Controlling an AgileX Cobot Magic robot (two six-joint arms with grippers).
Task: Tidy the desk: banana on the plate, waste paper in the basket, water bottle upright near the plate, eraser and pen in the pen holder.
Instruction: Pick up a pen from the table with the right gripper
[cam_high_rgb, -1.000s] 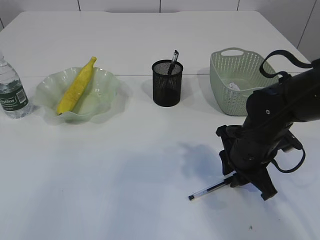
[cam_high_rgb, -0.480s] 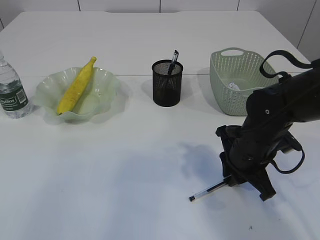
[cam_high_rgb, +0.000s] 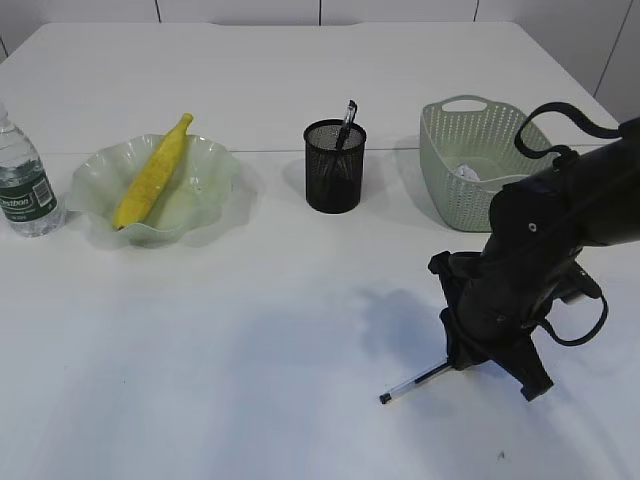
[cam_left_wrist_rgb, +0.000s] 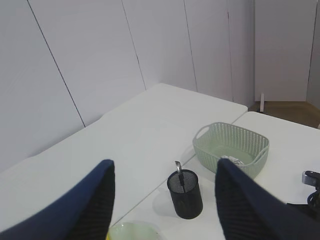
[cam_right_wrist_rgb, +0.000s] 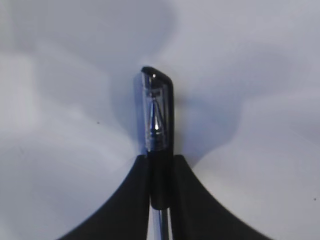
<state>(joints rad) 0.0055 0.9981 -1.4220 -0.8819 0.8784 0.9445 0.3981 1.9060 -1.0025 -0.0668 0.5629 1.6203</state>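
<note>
My right gripper (cam_high_rgb: 462, 362) is shut on a clear pen with a black cap (cam_high_rgb: 412, 384) at the table's front right; the pen's tip end slants down toward the table. In the right wrist view the pen (cam_right_wrist_rgb: 156, 115) sticks out between the closed fingers (cam_right_wrist_rgb: 161, 167). The black mesh pen holder (cam_high_rgb: 334, 166) stands mid-table with another pen in it. A banana (cam_high_rgb: 152, 172) lies on the green plate (cam_high_rgb: 215, 195). A water bottle (cam_high_rgb: 22, 180) stands upright left of the plate. Waste paper (cam_high_rgb: 468, 172) lies in the green basket (cam_high_rgb: 470, 160). My left gripper (cam_left_wrist_rgb: 162, 192) is open and empty, high above the table.
The left wrist view shows the pen holder (cam_left_wrist_rgb: 185, 194), the basket (cam_left_wrist_rgb: 231, 148) and the plate's edge (cam_left_wrist_rgb: 131, 232) from above, with white wall panels behind. The eraser is not visible.
The right gripper has closed further on the pen; the pen's free end has tilted a little. Nothing else moved.
</note>
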